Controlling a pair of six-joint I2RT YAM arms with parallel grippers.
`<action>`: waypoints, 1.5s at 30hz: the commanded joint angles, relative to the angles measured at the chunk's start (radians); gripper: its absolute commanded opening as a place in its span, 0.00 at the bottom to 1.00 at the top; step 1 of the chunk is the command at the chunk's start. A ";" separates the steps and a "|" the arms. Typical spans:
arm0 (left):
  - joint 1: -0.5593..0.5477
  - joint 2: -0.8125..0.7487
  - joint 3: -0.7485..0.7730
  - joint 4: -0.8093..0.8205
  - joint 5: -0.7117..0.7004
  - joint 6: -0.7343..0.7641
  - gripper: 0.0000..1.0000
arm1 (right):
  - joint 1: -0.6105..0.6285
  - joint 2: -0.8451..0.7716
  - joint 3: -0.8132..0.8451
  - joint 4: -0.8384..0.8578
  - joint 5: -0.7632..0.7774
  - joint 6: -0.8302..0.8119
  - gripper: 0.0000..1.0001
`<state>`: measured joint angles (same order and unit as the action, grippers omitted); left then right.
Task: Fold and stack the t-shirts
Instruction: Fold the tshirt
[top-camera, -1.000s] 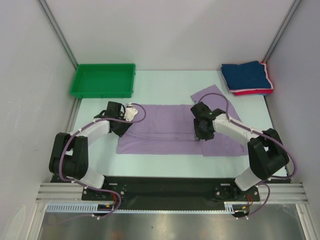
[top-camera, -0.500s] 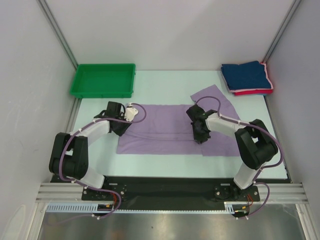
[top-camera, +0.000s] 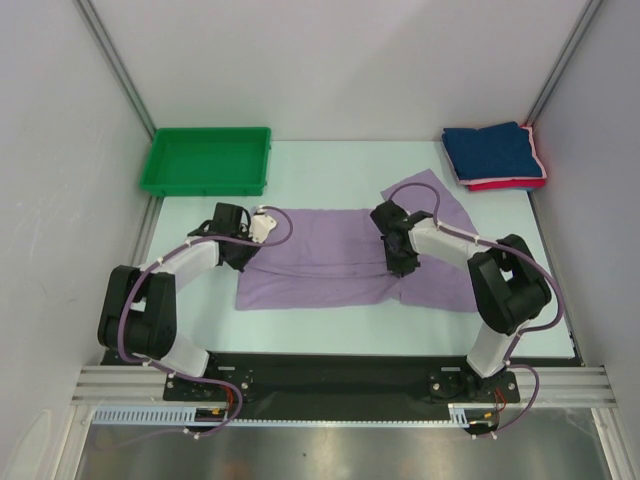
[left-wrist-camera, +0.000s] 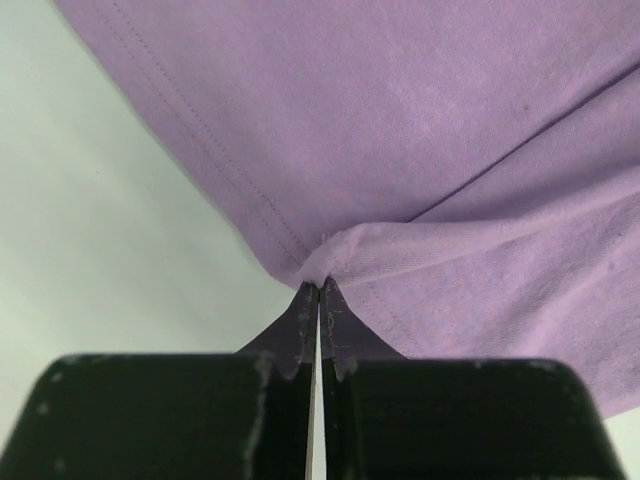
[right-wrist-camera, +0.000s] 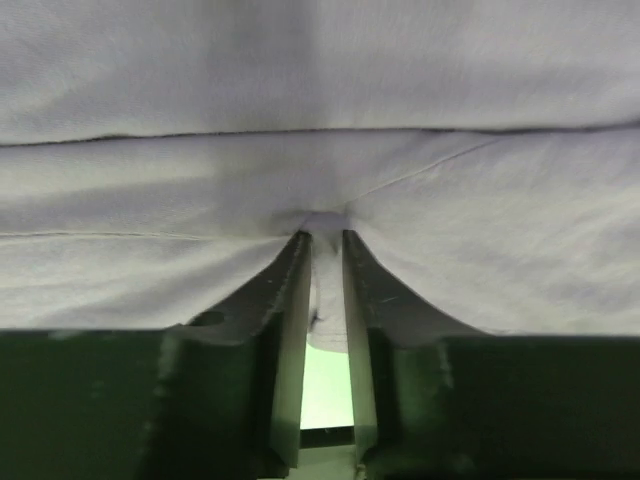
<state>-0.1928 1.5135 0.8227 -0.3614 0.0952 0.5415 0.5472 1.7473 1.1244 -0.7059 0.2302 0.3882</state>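
The lavender t-shirt (top-camera: 330, 255) lies spread on the table between the arms, with one sleeve (top-camera: 425, 195) sticking out at the back right. My left gripper (top-camera: 245, 243) is shut on the shirt's left edge; the left wrist view shows the pinched hem (left-wrist-camera: 330, 262) at my closed fingertips (left-wrist-camera: 318, 290). My right gripper (top-camera: 397, 258) is shut on a fold of the shirt near its middle right; the right wrist view shows cloth (right-wrist-camera: 325, 225) between the jaws (right-wrist-camera: 325, 250). The navy t-shirt (top-camera: 492, 150) lies folded on the pink-red t-shirt (top-camera: 505, 184) at the back right.
A green plastic tray (top-camera: 207, 160) stands at the back left. Grey walls with metal posts close in the table (top-camera: 330, 165) on the left, back and right.
My right gripper has moved down a little, onto a fold of the shirt. The left gripper has stayed put.
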 joint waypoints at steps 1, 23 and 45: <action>0.006 -0.032 0.018 0.001 0.034 0.000 0.00 | -0.004 0.014 0.045 -0.027 0.037 -0.021 0.26; 0.007 -0.033 0.036 -0.001 0.018 0.002 0.00 | -0.009 0.041 0.126 -0.021 0.100 -0.051 0.00; 0.036 -0.013 0.090 0.018 -0.092 -0.043 0.50 | -0.050 0.060 0.235 -0.020 0.086 -0.072 0.50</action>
<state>-0.1688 1.5730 0.8608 -0.3466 0.0273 0.5137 0.5072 1.8950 1.3205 -0.7105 0.3035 0.2974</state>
